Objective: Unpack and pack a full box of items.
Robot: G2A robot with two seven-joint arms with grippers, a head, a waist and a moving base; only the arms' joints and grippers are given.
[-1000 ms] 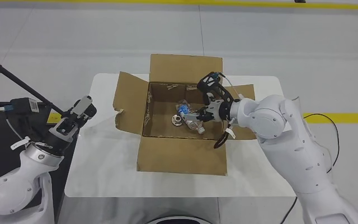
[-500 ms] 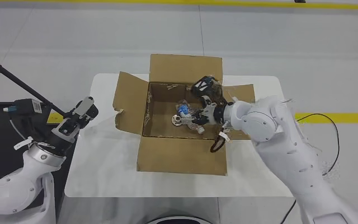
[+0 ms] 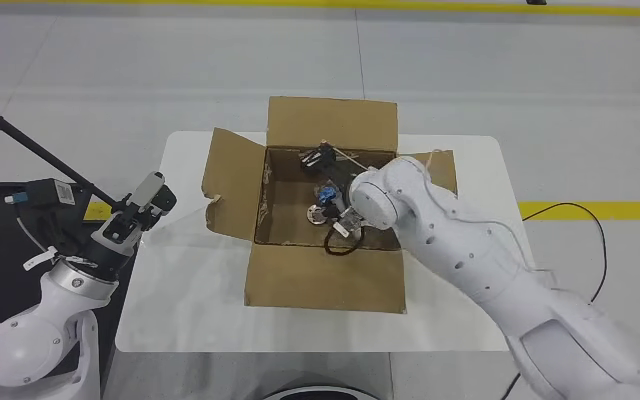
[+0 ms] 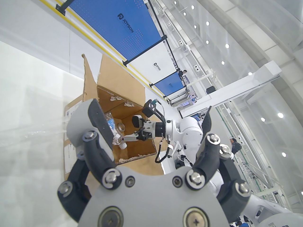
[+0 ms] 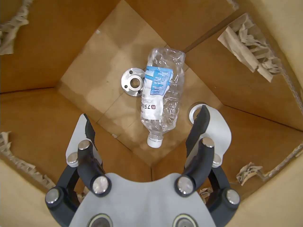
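At the left of the top view the left end effector point(image 3: 150, 195) hangs over the edge of the white surface point(image 3: 180, 300), well apart from the box point(image 3: 325, 278). Its dark-padded fingers are spread wide and hold nothing.

The box sits in the middle of the surface with its flaps folded out. It is plain brown corrugated card, and the inner edges are torn into ragged, fuzzy strips.

On its floor, in the right wrist view, a small machined metal flange point(image 5: 132, 82) lies flat at centre left. It is a bright disc with a central bore and bolt holes, and it sits right against the bottle point(image 5: 163, 88). The bottle is clear, thin-walled, crumpled and empty-looking, with a blue-and-white label and a white cap. It lies on its side with the cap towards the lower middle of the frame. To its right a pale ring point(image 5: 195, 113) peeps out from behind one finger.

The right end effector point(image 5: 144, 114) is down inside the box above the bottle's neck end, with its jaws parted and empty.

It looks like the bottle comes out next. I would straddle the labelled middle across its width and squeeze gently, since that plastic will buckle and slip. Then I would lift it straight up, clear of the flange and the torn card.
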